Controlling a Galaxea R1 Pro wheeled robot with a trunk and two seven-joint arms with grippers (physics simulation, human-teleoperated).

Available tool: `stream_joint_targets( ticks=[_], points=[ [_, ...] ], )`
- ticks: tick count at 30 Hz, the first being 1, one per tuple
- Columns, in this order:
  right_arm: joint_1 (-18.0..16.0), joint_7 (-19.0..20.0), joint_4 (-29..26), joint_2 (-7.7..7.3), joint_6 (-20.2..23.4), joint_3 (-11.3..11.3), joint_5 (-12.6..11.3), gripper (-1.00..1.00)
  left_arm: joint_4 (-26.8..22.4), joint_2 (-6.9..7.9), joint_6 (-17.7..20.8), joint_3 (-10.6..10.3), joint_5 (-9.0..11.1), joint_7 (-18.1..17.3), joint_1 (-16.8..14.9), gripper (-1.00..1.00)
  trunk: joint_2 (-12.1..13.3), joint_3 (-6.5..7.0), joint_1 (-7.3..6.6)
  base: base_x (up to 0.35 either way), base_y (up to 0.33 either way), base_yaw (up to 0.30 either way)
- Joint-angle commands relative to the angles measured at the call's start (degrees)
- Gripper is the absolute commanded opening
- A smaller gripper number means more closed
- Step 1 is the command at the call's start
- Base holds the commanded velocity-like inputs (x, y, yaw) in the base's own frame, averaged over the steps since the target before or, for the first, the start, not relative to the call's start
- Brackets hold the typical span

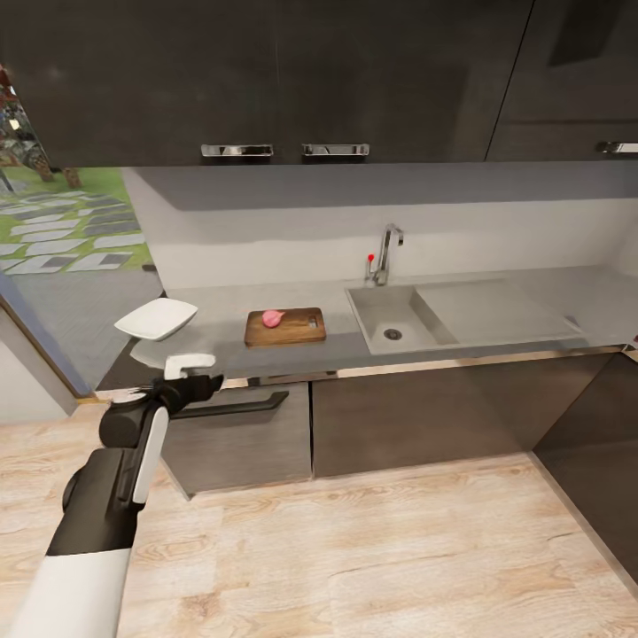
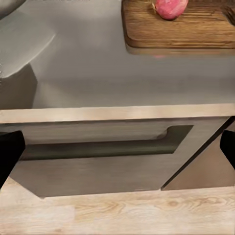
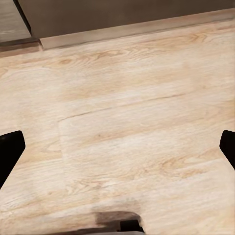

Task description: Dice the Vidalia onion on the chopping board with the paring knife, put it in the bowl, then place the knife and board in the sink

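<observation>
The pink Vidalia onion (image 1: 274, 317) (image 2: 170, 7) lies on the brown chopping board (image 1: 285, 327) (image 2: 181, 29), which rests on the grey countertop (image 1: 221, 332) left of the sink (image 1: 390, 316). The basin holds nothing that I can see. At the counter's left end stands the white bowl (image 1: 157, 318). I cannot make out the paring knife. My left gripper (image 1: 206, 384) (image 2: 117, 152) is open and hangs in front of the counter's front edge, below the bowl and left of the board. My right gripper (image 3: 117, 147) is open over the wooden floor.
Dark wall cabinets (image 1: 283, 80) hang above the counter. A dark drawer handle (image 1: 235, 408) (image 2: 98, 147) sits just under the counter edge by my left gripper. The chrome tap (image 1: 386, 252) stands behind the sink, and a drainboard (image 1: 492, 310) lies right of the basin.
</observation>
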Motion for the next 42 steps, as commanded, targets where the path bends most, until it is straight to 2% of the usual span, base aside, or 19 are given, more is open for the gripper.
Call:
stream_joint_targets(
  ticks=[1, 4, 8, 14, 21, 24, 27, 29, 34, 39, 42],
  points=[
    [-0.03, -0.45, 0.03, 0.03, -0.12, -0.18, 0.61, 1.00, -0.37, 0.02, -0.92, 0.08, 0.12, -0.07, 0.97, 1.00, -0.11, -0.11, 0.03, 0.000, 0.000, 0.000],
    [-0.01, -0.45, 0.04, 0.04, -0.12, -0.18, 0.61, 1.00, -1.09, 0.01, -3.21, 0.42, 0.12, -0.07, 3.77, 1.00, -0.11, -0.11, 0.03, 0.000, 0.000, 0.000],
    [-0.04, -0.45, 0.05, 0.03, -0.12, -0.18, 0.61, 1.00, -1.29, -0.07, -6.07, 2.91, 0.12, -1.51, 6.23, 1.00, -0.11, -0.11, 0.03, 0.000, 0.000, 0.000],
    [-0.03, -0.45, 0.05, 0.02, -0.12, -0.18, 0.61, 1.00, -1.35, -0.41, -11.09, 6.53, 0.06, -7.58, 9.91, 1.00, -0.11, -0.11, 0.03, 0.000, 0.000, 0.000],
    [-0.01, -0.45, 0.05, 0.02, -0.05, -0.18, 0.61, 1.00, -1.39, -0.63, -12.63, 8.23, -0.11, -9.23, 11.35, 1.00, -0.11, -0.11, 0.03, 0.000, 0.000, 0.000],
    [-0.04, -0.45, 0.05, 0.02, -0.05, -0.18, 0.61, 1.00, -1.38, -1.40, -12.94, 9.04, -0.23, -9.29, 11.46, 1.00, -0.11, -0.11, 0.03, 0.000, 0.000, 0.000],
    [-0.02, -0.43, 0.05, 0.02, -0.05, -0.18, 0.61, 1.00, -1.37, -2.32, -13.06, 11.89, -0.36, -9.33, 11.69, 1.00, -0.11, -0.11, 0.03, 0.000, 0.000, 0.000],
    [-0.01, -0.43, 0.14, 0.02, -0.04, -0.18, 0.61, 1.00, -1.35, -3.03, -13.52, 13.03, -0.48, -9.35, 12.09, 1.00, -0.11, -0.11, 0.03, 0.000, 0.000, 0.000],
    [-0.01, -0.39, 0.49, 0.02, -0.05, -0.18, 0.61, 1.00, 0.31, -4.20, -15.07, 13.96, -1.53, -9.38, 12.89, 1.00, -0.11, -0.11, 0.03, 0.000, 0.000, 0.000],
    [-0.01, -0.43, 0.85, -0.02, -0.10, -0.23, 0.61, 1.00, 2.93, -4.52, -15.44, 14.12, -3.79, -9.38, 13.10, 1.00, -0.11, -0.11, 0.03, 0.000, 0.000, 0.000],
    [-0.01, -0.42, 0.89, -0.05, -0.11, -0.24, 0.61, 1.00, 3.87, -4.62, -15.47, 14.09, -4.44, -9.38, 13.13, 1.00, -0.11, -0.11, 0.03, 0.000, 0.000, 0.000]
  ],
)
